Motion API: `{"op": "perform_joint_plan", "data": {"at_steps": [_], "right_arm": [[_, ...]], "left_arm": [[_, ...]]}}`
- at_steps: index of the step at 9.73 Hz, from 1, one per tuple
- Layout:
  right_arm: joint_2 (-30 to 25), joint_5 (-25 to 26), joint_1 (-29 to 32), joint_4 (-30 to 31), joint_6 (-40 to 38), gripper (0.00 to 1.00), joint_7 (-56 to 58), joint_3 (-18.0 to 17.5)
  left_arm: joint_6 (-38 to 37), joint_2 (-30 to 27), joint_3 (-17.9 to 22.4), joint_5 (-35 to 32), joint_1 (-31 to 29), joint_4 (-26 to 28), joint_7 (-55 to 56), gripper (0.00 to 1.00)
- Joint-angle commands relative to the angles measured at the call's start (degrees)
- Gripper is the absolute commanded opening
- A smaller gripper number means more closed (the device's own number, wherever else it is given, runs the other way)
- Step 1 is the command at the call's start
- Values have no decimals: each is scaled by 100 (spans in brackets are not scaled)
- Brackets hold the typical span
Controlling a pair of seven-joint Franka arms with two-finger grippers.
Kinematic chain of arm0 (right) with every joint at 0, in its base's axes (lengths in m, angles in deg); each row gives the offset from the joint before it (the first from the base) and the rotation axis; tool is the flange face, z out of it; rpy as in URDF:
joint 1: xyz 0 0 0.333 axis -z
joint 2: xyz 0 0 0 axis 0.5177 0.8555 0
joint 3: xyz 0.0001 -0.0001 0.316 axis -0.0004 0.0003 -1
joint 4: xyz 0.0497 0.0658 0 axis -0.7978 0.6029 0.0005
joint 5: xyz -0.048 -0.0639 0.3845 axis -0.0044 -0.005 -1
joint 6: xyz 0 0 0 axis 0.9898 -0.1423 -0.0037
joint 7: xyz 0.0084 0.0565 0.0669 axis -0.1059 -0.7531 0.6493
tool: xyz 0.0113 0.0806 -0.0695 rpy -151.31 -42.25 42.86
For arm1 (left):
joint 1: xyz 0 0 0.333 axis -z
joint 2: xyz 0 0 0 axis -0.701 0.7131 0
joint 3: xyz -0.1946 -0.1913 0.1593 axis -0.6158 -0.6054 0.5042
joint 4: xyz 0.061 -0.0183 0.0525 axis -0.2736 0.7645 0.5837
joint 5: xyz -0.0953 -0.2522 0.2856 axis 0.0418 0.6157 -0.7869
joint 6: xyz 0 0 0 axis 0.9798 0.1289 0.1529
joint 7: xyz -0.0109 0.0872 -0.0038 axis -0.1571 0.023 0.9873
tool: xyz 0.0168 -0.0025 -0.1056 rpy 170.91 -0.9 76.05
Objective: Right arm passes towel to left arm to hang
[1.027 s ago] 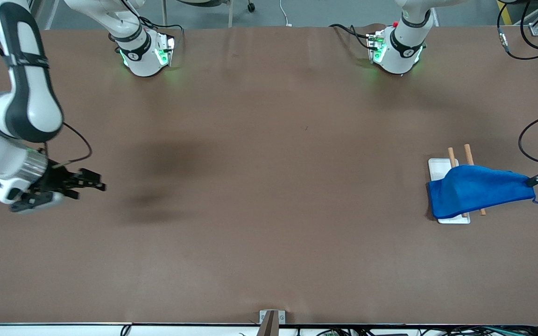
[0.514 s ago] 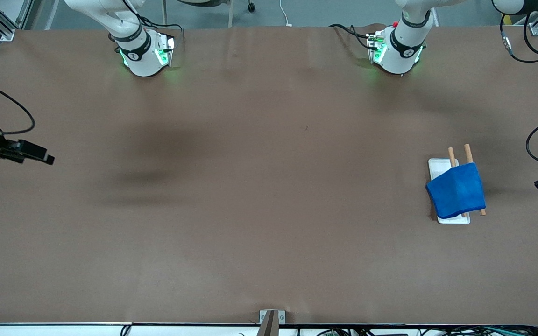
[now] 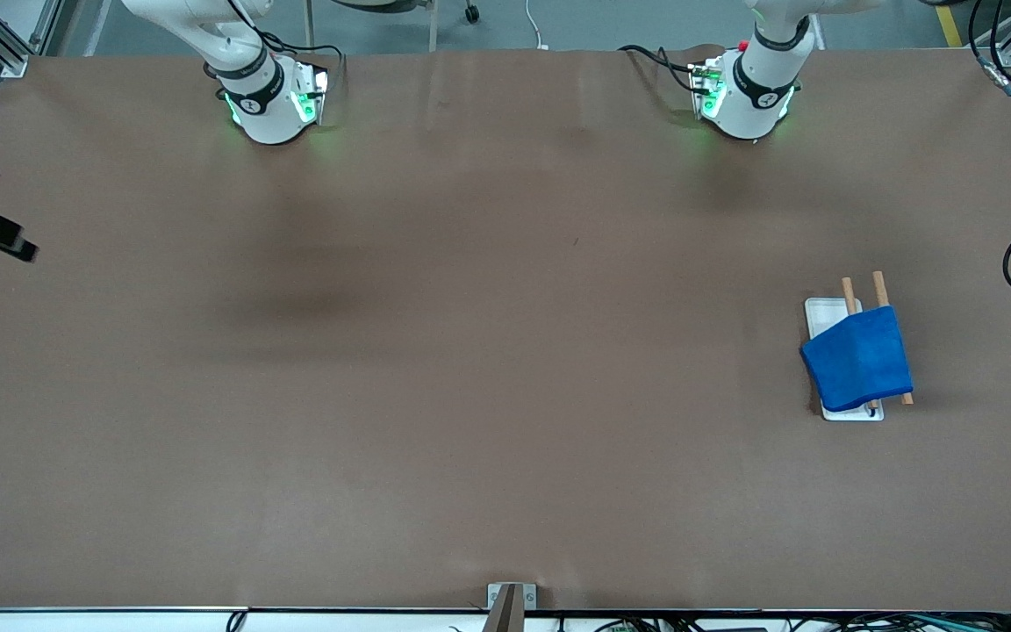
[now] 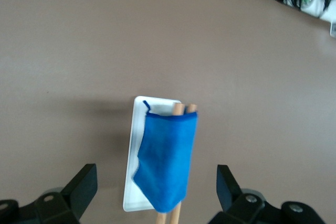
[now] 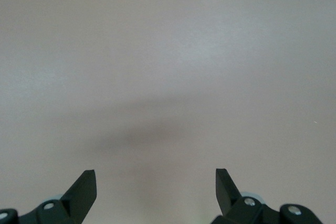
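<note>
Towel (image 3: 858, 359) hangs draped over two wooden rods (image 3: 880, 287) of a small rack w/ white base (image 3: 825, 313), near the table (image 3: 505, 351) edge at the left arm's end, about midway between the edge by the robot bases and the edge nearest the front camera. In left wrist view the towel (image 4: 168, 163) covers most of the rods (image 4: 178, 109), corner loop sticking out over the base (image 4: 137, 129).

Left end effector (image 4: 157, 192): fingers spread wide, nothing between them, up over the table edge at the left arm's end, apart from the towel. Right end effector (image 5: 156, 190): also spread, empty, over bare table at the right arm's end edge.
</note>
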Motion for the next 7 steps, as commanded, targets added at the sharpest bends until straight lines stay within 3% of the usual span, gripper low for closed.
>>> {"op": "perform_joint_plan", "data": {"at_steps": [1, 3, 4, 6, 7], "right_arm": [[-261, 135, 251, 75, -116, 100, -324, -172], [-647, 144, 225, 688, -46, 100, -483, -172], [-709, 153, 190, 701, -98, 100, -492, -190], [-588, 162, 215, 272, -142, 100, -379, -269], [-552, 153, 242, 270, -125, 100, -204, -260]], "left_arm": [[513, -944, -935, -1257, -66, 694, 114, 100], [805, -1763, -1805, -2154, -110, 1197, 1357, 100], [770, -2088, -2253, -2698, -111, 1294, 2007, 100], [456, -2433, -2922, -3054, -119, 1321, 2662, 100], [323, -2521, -3056, -3229, -119, 1138, 2656, 100]]}}
